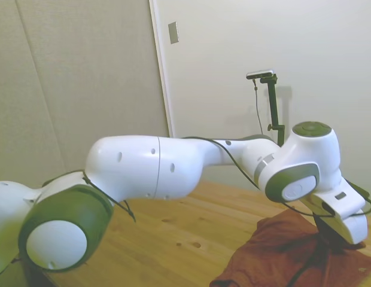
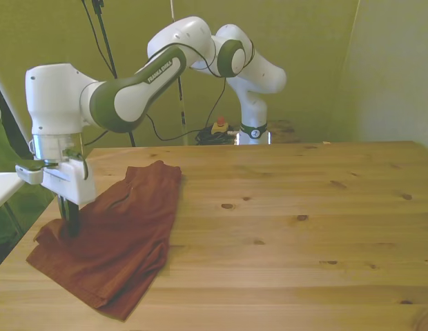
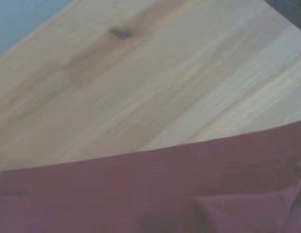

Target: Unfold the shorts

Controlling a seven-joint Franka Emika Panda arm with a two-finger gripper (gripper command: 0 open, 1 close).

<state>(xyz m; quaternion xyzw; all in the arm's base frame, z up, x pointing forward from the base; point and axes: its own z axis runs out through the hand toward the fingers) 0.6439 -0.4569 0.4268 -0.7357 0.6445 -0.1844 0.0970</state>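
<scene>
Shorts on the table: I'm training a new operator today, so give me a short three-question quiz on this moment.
1. True or false: the shorts lie spread out flat in a single layer.
2. Near which edge of the table do the shorts lie in the front view: A) left, B) right, C) middle?
3. Fill in: the hand is down at the ___ .

Key:
1. False; they lie folded over in layers.
2. A.
3. shorts, at the fabric's edge on the front view's left. Its fingers are closed.
</scene>
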